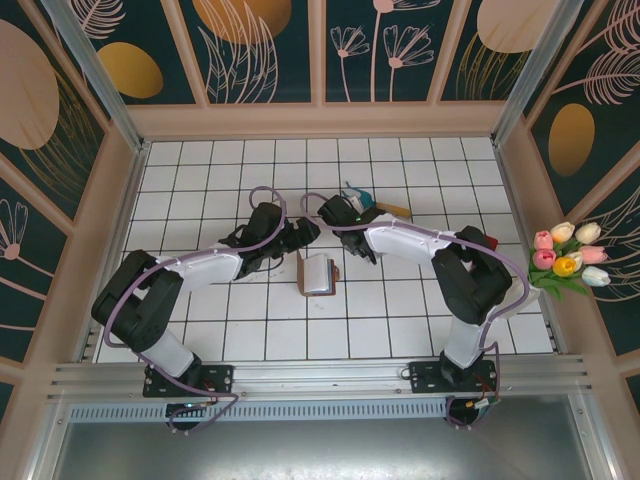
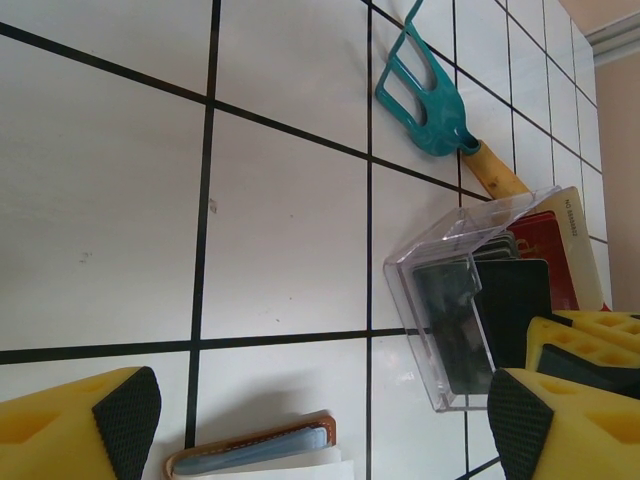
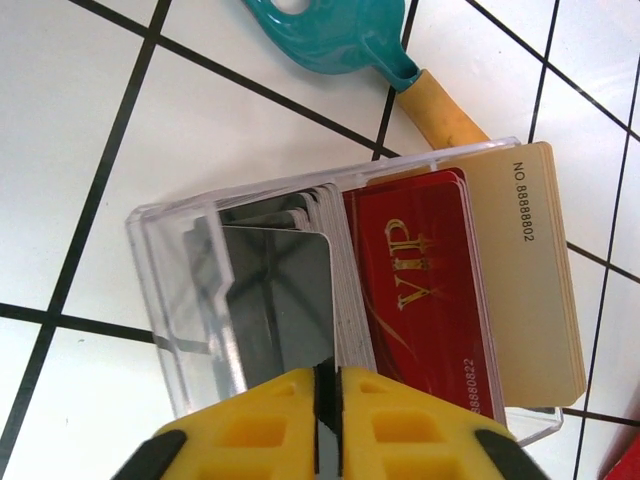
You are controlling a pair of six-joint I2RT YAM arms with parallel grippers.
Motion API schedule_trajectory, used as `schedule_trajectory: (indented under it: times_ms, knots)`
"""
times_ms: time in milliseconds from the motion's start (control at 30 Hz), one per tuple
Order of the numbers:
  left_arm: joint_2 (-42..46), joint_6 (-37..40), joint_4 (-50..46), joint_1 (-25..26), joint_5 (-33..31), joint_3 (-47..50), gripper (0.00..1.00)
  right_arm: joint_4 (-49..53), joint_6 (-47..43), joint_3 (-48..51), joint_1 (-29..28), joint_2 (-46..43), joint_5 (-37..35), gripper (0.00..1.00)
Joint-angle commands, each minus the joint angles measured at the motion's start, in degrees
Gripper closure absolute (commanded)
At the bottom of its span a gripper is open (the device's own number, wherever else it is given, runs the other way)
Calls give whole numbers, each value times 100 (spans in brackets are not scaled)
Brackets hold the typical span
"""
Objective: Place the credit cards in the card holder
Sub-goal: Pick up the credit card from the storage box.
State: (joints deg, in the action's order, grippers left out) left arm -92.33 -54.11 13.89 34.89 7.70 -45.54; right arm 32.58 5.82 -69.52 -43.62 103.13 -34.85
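box point(image 3: 160, 290) clear glossy plastic | grey card point(image 3: 280, 295) mirror-smooth | red card point(image 3: 420, 300) glossy | fork handle point(image 3: 445, 112) matt wood | wallet point(image 2: 250, 443) leather

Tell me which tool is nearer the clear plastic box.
Right. The right tool is at the clear box, shut on a grey card inside it; the left tool hangs open off to one side, apart.
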Motion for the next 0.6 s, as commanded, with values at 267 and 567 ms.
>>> schedule_trajectory:
  times_ms: [267, 567]
  knots:
    - [-4, 62, 85, -3, 73, -122, 13, 706, 256, -507, -108, -396, 357, 92]
    - [443, 197, -226, -4, -167, -31, 13, 766, 1112, -729, -143, -1102, 1093, 100]
